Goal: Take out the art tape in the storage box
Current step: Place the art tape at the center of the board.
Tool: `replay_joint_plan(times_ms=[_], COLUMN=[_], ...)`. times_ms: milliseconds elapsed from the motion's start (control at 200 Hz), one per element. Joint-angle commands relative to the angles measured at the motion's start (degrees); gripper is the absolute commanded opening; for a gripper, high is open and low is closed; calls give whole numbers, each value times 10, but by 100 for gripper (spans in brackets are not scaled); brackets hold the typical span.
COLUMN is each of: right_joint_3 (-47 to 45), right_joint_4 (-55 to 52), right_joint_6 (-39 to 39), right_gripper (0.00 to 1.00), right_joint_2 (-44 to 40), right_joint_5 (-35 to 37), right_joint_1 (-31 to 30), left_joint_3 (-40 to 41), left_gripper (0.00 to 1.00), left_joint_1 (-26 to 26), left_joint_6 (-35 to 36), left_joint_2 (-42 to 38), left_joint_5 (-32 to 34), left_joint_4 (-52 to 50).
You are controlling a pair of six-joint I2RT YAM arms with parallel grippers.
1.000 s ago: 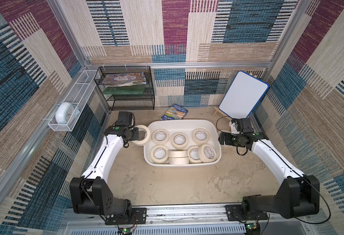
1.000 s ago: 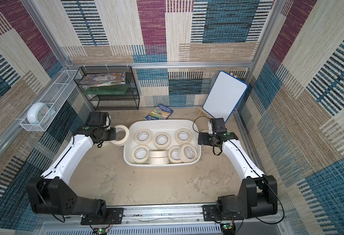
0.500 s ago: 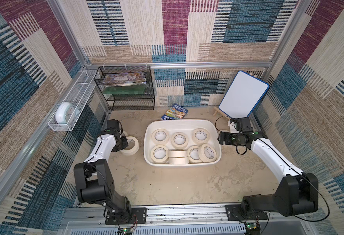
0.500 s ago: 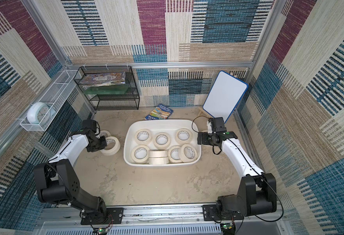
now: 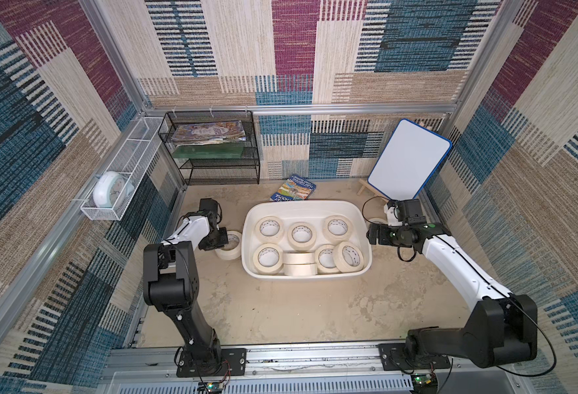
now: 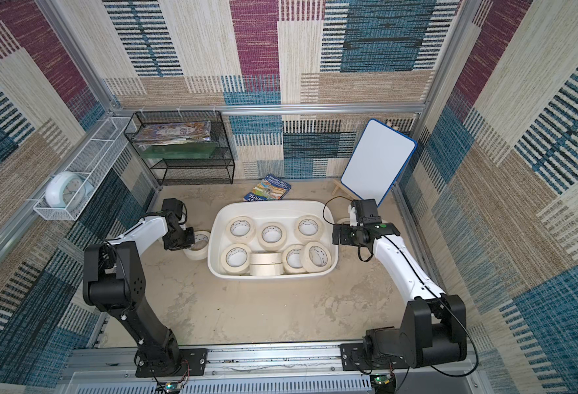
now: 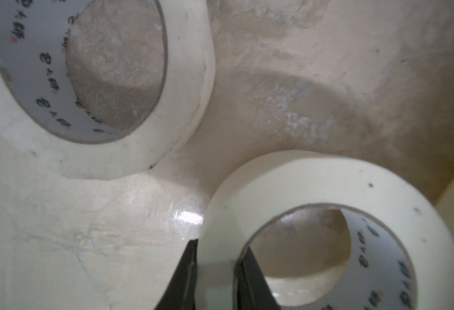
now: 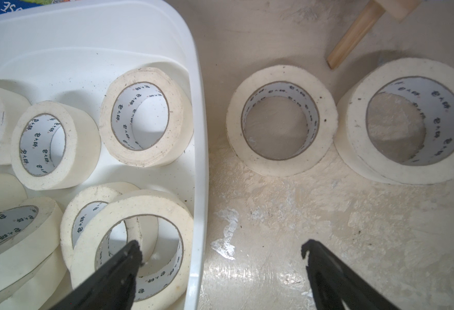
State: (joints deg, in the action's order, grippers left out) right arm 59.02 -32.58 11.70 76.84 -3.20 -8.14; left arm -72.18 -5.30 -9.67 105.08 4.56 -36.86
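So, the left claw (image 7: 219,279) is squeezed nearly closed on the wall of one tape roll (image 7: 314,182), with one finger (image 7: 188,279) outside the ring and the other inside. That roll is out of the tub (image 5: 306,206), low at the floor (image 5: 280,307) just beside the tub's left side. I can't tell if it's actually resting on the floor. A second roll (image 7: 183,120) lies flat on the floor close by, not touching it.

The right claw (image 8: 220,255) is spread wide with nothing in it, hanging over the tub's right rim. One finger is above a roll inside, the other above bare floor. Right of the tub two more lie flat on the floor: an inner roll (image 8: 327,118) near the rim and an outer roll (image 8: 357,120) touching it or nearly so.

The remaining tape (image 5: 290,235) is in the tub. Three rolls lie flat along the far side and five sit on the near side, two of them on their edges.
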Motion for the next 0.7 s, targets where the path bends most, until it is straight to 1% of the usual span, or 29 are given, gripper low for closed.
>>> replay_joint_plan(times_ms=[0,90,165,371,486,631,691], right_joint_3=[1,0,-4,-7,-3,25,43], right_joint_4=[2,0,0,-4,-8,-16,-20], right_joint_6=[-3,-3,-3,0,-1,0,0], right_gripper=[99,99,99,98,98,98,98], right_joint_2=[-4,-5,-6,-9,-9,3,13], right_joint_5=[3,-2,-3,-9,-8,2,10], right_joint_1=[0,-1,-1,-2,-7,-26,-39], left_joint_3=[-13,-28,-46,-113,-110,-103,-102], left_gripper=[0,0,0,0,0,16,28], left_joint_1=[-1,-2,-4,-12,-12,-12,-12], left_joint_6=[-9,-15,-18,-15,-15,-11,-8], left_joint_2=[12,27,45,113,120,120,115], left_joint_5=[29,47,50,50,46,41,38], left_joint_4=[37,55,68,53,61,66,64])
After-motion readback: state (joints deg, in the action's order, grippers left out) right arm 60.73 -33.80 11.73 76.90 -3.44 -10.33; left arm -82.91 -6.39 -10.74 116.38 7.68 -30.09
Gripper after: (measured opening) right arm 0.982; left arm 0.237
